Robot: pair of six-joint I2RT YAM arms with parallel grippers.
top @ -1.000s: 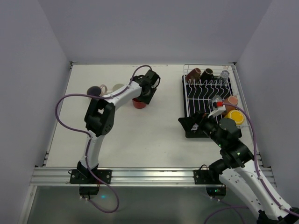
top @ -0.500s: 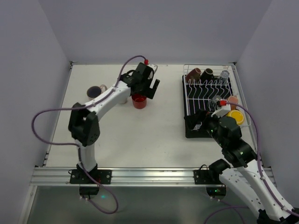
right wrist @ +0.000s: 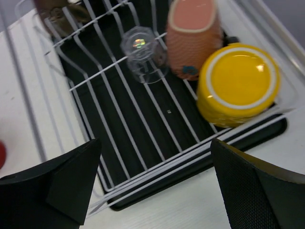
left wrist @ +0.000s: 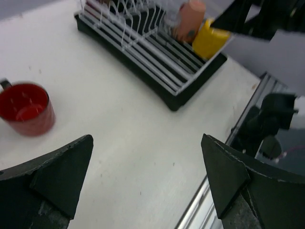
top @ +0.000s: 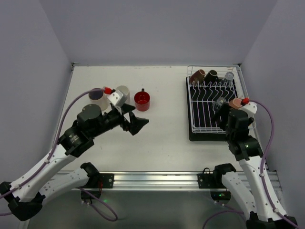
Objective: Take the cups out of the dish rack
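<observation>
The white wire dish rack (top: 200,102) on its black tray stands at the right. At its back lie a brown cup (top: 198,74), a black cup (top: 211,75) and a clear glass (top: 229,76). A second clear glass (right wrist: 143,52), a salmon cup (right wrist: 193,36) and an upturned yellow cup (right wrist: 238,83) sit near its front right. My right gripper (right wrist: 156,148) hovers open over the rack's near edge (right wrist: 157,160), holding nothing. A red cup (top: 142,100) stands upright on the table. My left gripper (top: 137,120) is open and empty, a little nearer than the red cup (left wrist: 26,109).
Two more cups stand on the table left of the red one: a grey-white one (top: 123,93) and one with a purple inside (top: 97,94). An aluminium rail (top: 152,179) runs along the near edge. Walls close in the table at the back and on both sides.
My left gripper opened, left the red cup standing on the table and drew back toward the near left. My right gripper moved to the right, over the rack's front right part.
</observation>
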